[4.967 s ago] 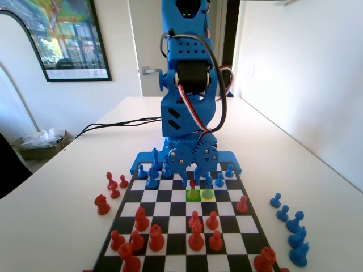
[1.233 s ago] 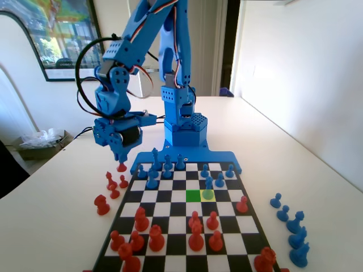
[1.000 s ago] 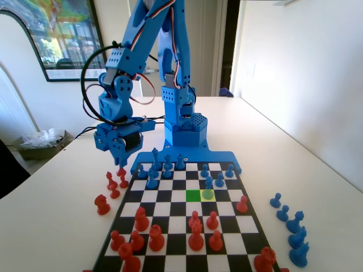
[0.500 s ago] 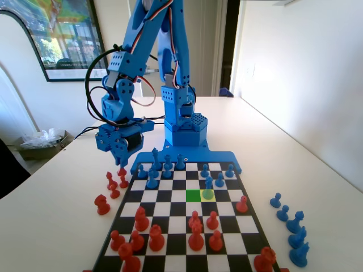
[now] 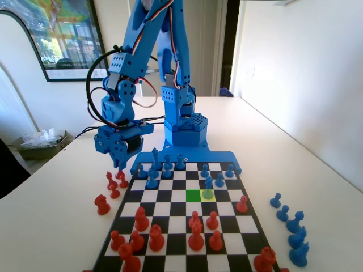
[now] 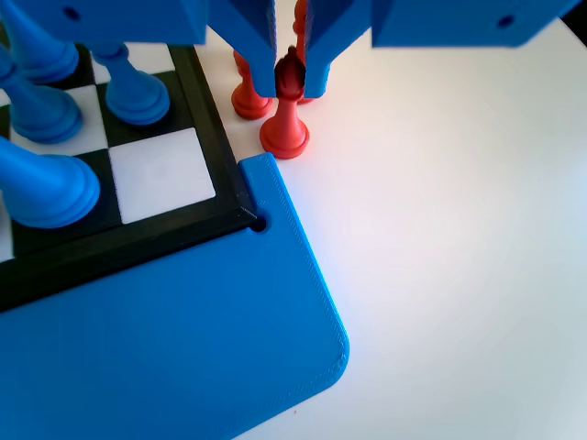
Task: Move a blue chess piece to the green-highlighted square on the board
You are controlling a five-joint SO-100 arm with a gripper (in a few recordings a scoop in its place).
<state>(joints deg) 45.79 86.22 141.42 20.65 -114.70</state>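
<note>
The hand (image 6: 291, 84) hangs off the board's left edge in the fixed view (image 5: 117, 164), its two blocky blue plastic jaws nearly closed around the head of a small red pawn (image 6: 284, 124). In the wrist view that pawn stands upright on the white worktop (image 6: 459, 229), its flared base flat on the surface and just beside the board's corner; the jaws flank its round knob, though whether they press it or merely bracket it I cannot tell. More red pieces (image 6: 249, 96) stand just behind it.

The board (image 5: 227, 224) is flat and glossy, checkered black and white, with a matte, layer-lined blue plastic edge piece (image 6: 183, 348) at the arm's end. In the fixed view the blue chess piece (image 5: 209, 182) stands upright on the board, a slim body with a round knob and flared base, on a yellow-highlighted square (image 5: 208, 194). The green-highlighted square (image 5: 194, 195) lies touching that yellow square on its left, with nothing on it. Other blue pieces (image 5: 156, 170) line the far rows, red pieces (image 5: 195, 232) crowd the near half, and a row of captured blue pieces (image 5: 292, 229) stands on the worktop right of the board.
</note>
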